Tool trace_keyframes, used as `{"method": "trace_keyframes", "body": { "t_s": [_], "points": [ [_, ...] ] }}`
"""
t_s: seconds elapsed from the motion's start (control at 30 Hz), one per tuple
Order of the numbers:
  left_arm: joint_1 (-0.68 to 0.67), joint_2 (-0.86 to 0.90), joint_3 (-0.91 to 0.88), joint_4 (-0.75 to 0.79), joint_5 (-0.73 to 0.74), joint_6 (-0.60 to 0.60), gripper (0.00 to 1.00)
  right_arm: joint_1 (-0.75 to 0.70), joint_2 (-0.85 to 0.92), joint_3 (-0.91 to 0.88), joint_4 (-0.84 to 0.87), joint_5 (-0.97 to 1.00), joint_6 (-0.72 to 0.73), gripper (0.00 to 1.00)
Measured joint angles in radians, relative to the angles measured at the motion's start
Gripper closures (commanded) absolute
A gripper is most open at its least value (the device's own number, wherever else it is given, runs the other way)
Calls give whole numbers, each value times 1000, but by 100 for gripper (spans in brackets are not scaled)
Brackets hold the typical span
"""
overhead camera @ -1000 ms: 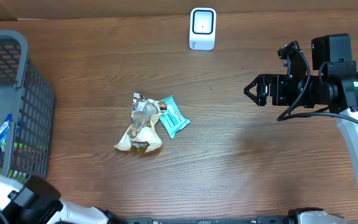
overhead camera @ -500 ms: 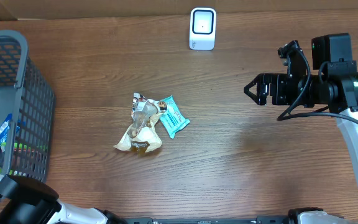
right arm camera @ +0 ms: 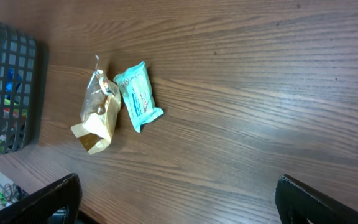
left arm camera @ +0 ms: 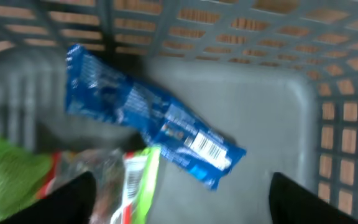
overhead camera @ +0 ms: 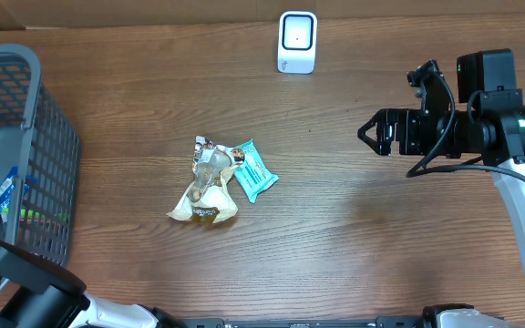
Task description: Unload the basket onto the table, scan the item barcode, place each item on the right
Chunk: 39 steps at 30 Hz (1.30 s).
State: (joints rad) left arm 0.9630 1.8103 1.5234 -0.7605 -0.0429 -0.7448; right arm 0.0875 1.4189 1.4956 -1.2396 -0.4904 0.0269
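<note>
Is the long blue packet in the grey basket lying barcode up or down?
Up: the long blue plastic packet shows its white barcode patch to the left wrist camera.

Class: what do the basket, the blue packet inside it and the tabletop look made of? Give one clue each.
Basket: grey matte plastic, likely; moulded lattice walls. Blue packet: glossy plastic film, seemingly; creases catch light. Tabletop: brown wood or wood-look laminate; streaky grain.
</note>
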Motion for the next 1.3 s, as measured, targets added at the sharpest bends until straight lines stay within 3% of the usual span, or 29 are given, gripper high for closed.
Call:
{"method": "trace_keyframes", "body": {
  "t_s": [0.2,0.3,0.5,0.8,0.9,1.03,1.3],
  "points": [
    [-13,0,-122,213,0,38,4,0,0,0,-24,0,0,0],
    [-35,10,-148,289,0,103,4,0,0,0,-30,-1,1,0],
    [-87,71,-154,418,0,358,9,0,0,0,-31,-3,16,0],
    [-133,212,-156,448,5,685,4,0,0,0,-36,-3,24,0],
    [-139,221,-156,426,9,749,14,0,0,0,-36,-3,25,0],
    [-139,221,-156,396,8,798,41,0,0,0,-32,-3,25,0],
    [-139,221,-146,348,20,823,34,0,0,0,-18,-3,24,0]
  ]
}}
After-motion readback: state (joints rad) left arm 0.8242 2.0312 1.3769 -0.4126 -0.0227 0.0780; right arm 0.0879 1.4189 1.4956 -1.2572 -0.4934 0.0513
